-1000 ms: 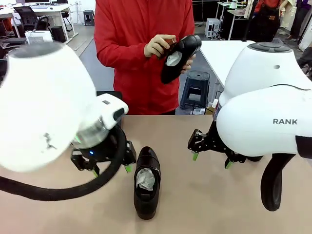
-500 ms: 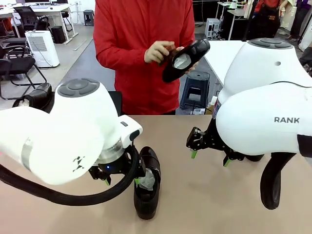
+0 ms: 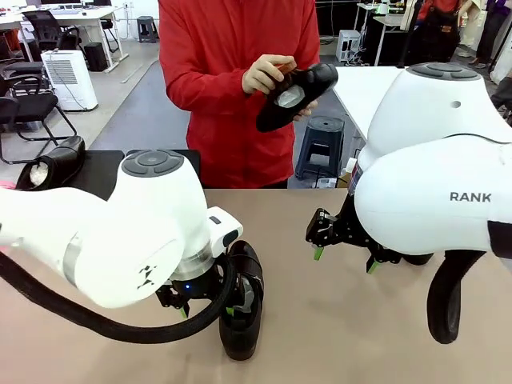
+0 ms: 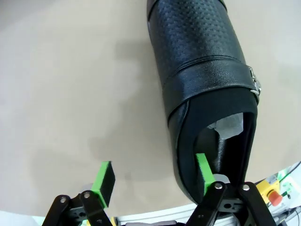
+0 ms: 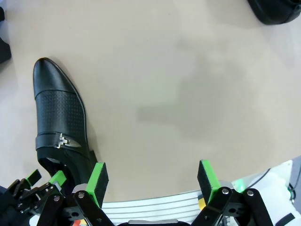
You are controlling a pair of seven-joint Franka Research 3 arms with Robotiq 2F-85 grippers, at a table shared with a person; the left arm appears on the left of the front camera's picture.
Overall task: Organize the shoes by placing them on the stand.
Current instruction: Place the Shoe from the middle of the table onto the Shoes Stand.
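**Left gripper astride the rim of a table shoe; right gripper idle**

The left gripper [image 3: 206, 309] is low over the tan table [image 3: 320, 328], at the heel end of a glossy black shoe [image 3: 240, 338]. In the left wrist view its fingers are spread apart [image 4: 154, 174]. One green pad [image 4: 202, 172] is inside the shoe's [image 4: 202, 56] opening, and the other is outside over bare table, well off the leather. The side wall is therefore between the jaws but not clamped. Pale crumpled paper [image 4: 229, 127] fills the opening.

The left arm's bulky white link covers the near-left table and most of the stand [image 3: 104, 170]. A second shoe [image 3: 52, 164] rests on the stand's far-left end.

The right gripper [image 3: 346, 261] hangs above the table to the right of the buckled shoe [image 5: 59, 117], with its fingers wide apart [image 5: 152, 179] and nothing between them. The right arm's body hides the table's right side. A dark rounded shape [image 5: 275, 12] at the edge of the right wrist view is probably another shoe.

Across the table, a person in a red top holds a third shoe [image 3: 298, 92] at chest height, both hands [image 3: 268, 74] on it. A stool [image 3: 320, 144] stands behind.
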